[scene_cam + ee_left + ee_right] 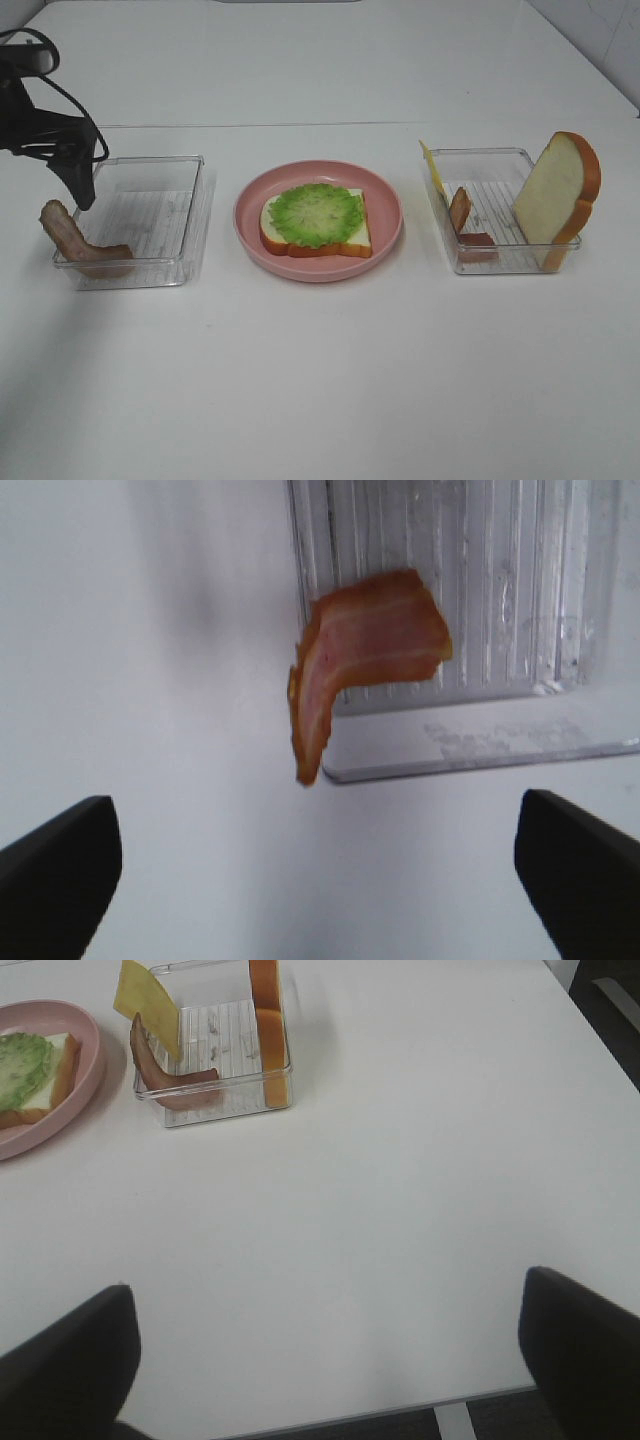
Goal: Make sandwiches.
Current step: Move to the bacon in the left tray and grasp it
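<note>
On the pink plate [388, 212] lies a bread slice [355, 243] topped with a ruffled green lettuce leaf [317, 214]. One bacon strip [72, 240] [365, 655] drapes over the left edge of the left clear tray [150, 215]. My left gripper [80, 190] [318, 880] hovers open just above and behind that strip, with nothing between its fingers. The right clear tray [500, 215] holds a yellow cheese slice [432, 170] [145, 995], another bacon strip [462, 215] [165, 1075] and an upright bread slice [558, 195] [265, 1020]. High over the table's near right part, my right gripper [325, 1360] is open and empty; the high view does not show it.
The left arm's black cable [85, 115] loops above the left tray. White tabletop [320, 380] stretches in front of the plate and trays. The table's near edge [340, 1412] shows in the right wrist view, with dark floor beyond it.
</note>
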`<state>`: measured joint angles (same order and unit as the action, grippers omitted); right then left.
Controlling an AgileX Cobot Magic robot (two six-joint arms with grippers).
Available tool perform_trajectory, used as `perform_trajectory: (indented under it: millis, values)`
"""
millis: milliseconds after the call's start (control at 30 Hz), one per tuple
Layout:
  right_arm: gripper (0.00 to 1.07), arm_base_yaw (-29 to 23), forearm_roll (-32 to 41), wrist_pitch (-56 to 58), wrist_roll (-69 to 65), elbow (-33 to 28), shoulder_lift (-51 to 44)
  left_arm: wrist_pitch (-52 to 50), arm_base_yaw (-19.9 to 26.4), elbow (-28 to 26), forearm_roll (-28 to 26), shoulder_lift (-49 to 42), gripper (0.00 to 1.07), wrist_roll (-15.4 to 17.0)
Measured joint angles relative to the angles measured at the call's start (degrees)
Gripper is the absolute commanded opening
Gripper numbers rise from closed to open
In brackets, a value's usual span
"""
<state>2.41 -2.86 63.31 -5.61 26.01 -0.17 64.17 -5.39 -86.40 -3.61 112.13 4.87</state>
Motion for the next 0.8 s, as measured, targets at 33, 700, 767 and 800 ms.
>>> perform_trajectory:
  millis: [33, 700, 767, 800]
  values:
    - [0.99, 0.0, 0.0, 0.0, 0.0, 0.0, 0.0, -1.9, 0.0, 0.0, -0.1, 1.5, 1.0, 0.0]
    - [0.99, 0.0, 0.0, 0.0, 0.0, 0.0, 0.0, -5.0, 0.0, 0.2, -0.5, 6.0, 0.62, 0.1]
    - [0.99, 0.0, 0.0, 0.0, 0.0, 0.0, 0.0, -5.0, 0.0, 0.2, -0.5, 6.0, 0.6, 0.1]
    - [0.99, 0.0, 0.0, 0.0, 0.0, 0.0, 0.0, -5.0, 0.0, 0.2, -0.6, 6.0, 0.55, 0.1]
